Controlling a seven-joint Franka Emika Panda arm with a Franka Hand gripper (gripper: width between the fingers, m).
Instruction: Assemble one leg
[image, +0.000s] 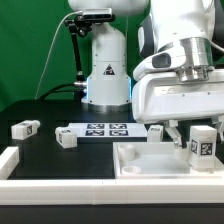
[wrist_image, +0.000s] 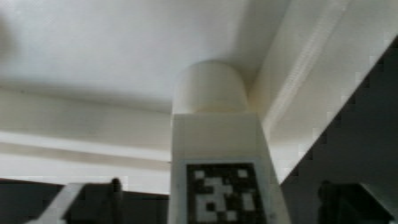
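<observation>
My gripper (image: 203, 134) is at the exterior view's right, open around a white leg (image: 203, 147) with a black-and-white tag. The leg stands upright in the far right corner of the large white rimmed panel (image: 150, 165). In the wrist view the leg (wrist_image: 221, 130) runs between my open dark fingers (wrist_image: 86, 202), with the gripper (wrist_image: 221, 208) around its tagged end. Its rounded far end points at the panel's inner corner (wrist_image: 107, 60). The leg rests on the panel. Three more legs lie on the black table (image: 24, 128), (image: 66, 138), (image: 155, 131).
The marker board (image: 105, 128) lies flat in front of the robot's white base (image: 105, 70). A white rimmed edge piece (image: 10, 160) sits at the front left. A black stand with a cable (image: 80, 30) is behind the base.
</observation>
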